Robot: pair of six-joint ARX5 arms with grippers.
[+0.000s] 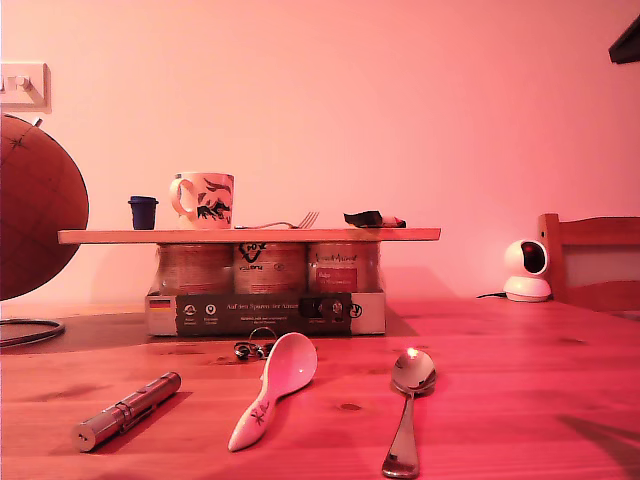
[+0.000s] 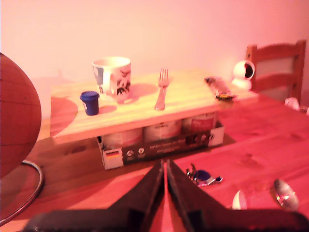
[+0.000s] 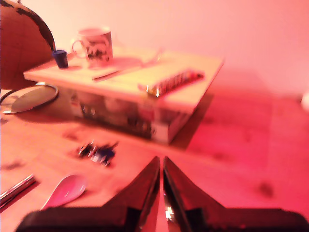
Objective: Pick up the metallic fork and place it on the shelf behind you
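Note:
The metallic fork (image 1: 290, 222) lies flat on the shelf (image 1: 250, 236), just to the exterior view's right of a mug, tines pointing toward the wall. The first wrist view shows the fork (image 2: 161, 89) in the middle of the shelf (image 2: 193, 99). In the second wrist view it is only a blur on the shelf (image 3: 183, 94). My first gripper (image 2: 165, 166) is shut and holds nothing, back from the shelf above the tabletop. My second gripper (image 3: 161, 162) is also shut and empty, over the table. A dark arm part (image 1: 625, 42) shows at the exterior view's upper right corner.
On the shelf stand a mug (image 1: 205, 198), a blue cap (image 1: 143, 212) and a dark wrapped bar (image 1: 372, 218). Jars in a carton (image 1: 265, 312) carry it. Keys (image 1: 255, 349), a ceramic spoon (image 1: 272, 388), a metal spoon (image 1: 408, 405) and a torch (image 1: 127, 410) lie in front. Globe (image 1: 35, 205) at the exterior view's left, chair (image 1: 590, 260) at its right.

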